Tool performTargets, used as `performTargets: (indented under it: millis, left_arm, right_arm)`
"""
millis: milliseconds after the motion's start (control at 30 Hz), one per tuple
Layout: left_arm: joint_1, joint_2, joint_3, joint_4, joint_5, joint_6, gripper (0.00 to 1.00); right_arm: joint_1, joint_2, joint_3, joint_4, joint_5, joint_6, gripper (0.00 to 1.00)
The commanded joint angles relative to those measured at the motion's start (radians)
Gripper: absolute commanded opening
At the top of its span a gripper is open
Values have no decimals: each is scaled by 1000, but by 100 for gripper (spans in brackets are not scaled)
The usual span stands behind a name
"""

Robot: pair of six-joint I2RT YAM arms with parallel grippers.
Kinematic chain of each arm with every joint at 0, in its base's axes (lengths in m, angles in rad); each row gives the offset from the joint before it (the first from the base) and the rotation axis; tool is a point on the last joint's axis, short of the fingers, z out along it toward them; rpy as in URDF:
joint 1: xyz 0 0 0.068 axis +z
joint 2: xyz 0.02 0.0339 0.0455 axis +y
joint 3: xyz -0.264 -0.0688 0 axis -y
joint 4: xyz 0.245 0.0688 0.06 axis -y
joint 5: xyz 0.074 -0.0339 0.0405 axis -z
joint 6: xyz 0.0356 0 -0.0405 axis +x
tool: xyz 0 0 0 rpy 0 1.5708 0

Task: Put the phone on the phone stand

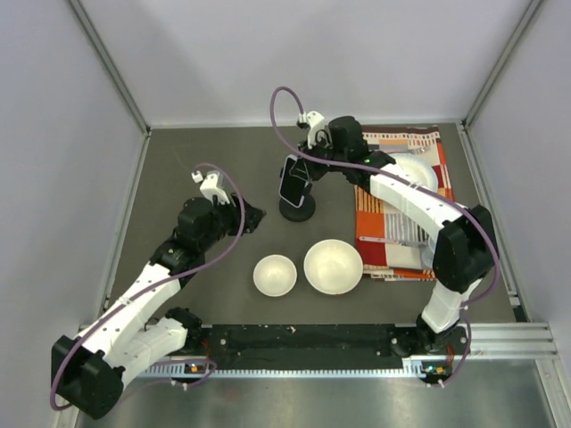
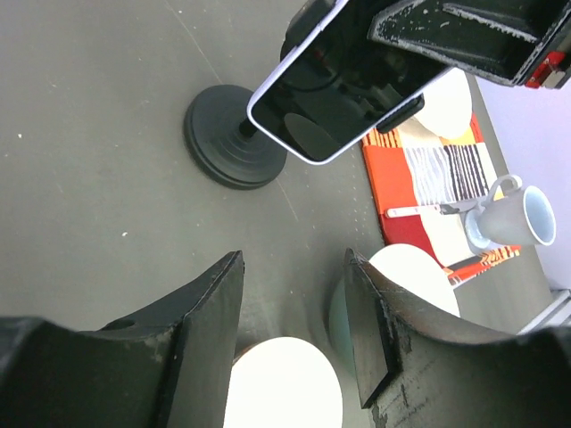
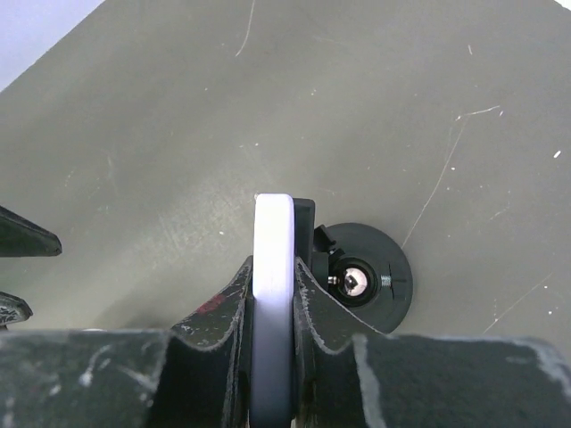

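- The right tool (image 3: 272,278) is closed on the phone (image 2: 332,100), with one finger pressed against each flat face and the pale rim showing between them.
- The phone is held off the desk (image 1: 205,152), tilted, directly over the phone stand (image 2: 234,135).
- In the right wrist view, a black part of the stand's top sits right against one face of the phone. Whether the phone is seated in the cradle cannot be told.
- The stand's round base rests flat on the grey desk, near the middle.
- The left tool (image 2: 294,308) is open with nothing between its fingers. It points toward the stand from the left, near the base but not touching it.
- A smaller white bowl (image 1: 275,275) and a larger white bowl (image 1: 333,266) sit side by side on the desk, nearer the arm bases than the stand.
- An orange and red patterned cloth (image 2: 393,174) lies to the right of the stand, with a white mug (image 2: 513,217) on it.
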Motion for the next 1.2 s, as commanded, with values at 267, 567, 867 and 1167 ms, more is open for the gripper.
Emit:
performTargets:
  millis: [267, 567, 867, 1167]
  left_arm:
    - [4, -17, -20, 63, 54, -35, 52]
    - [4, -24, -42, 63, 62, -43, 52]
    - [4, 17, 32, 123, 213, 53, 70]
    - [4, 123, 178, 113, 313, 69, 72]
  right_arm:
    - [-64, -60, -49, 43, -110, 46, 30]
    - [-57, -169, -123, 81, -43, 68, 50]
    - [-49, -246, -224, 139, -78, 58, 61]
    - [-49, -350, -371, 291, -78, 42, 73]
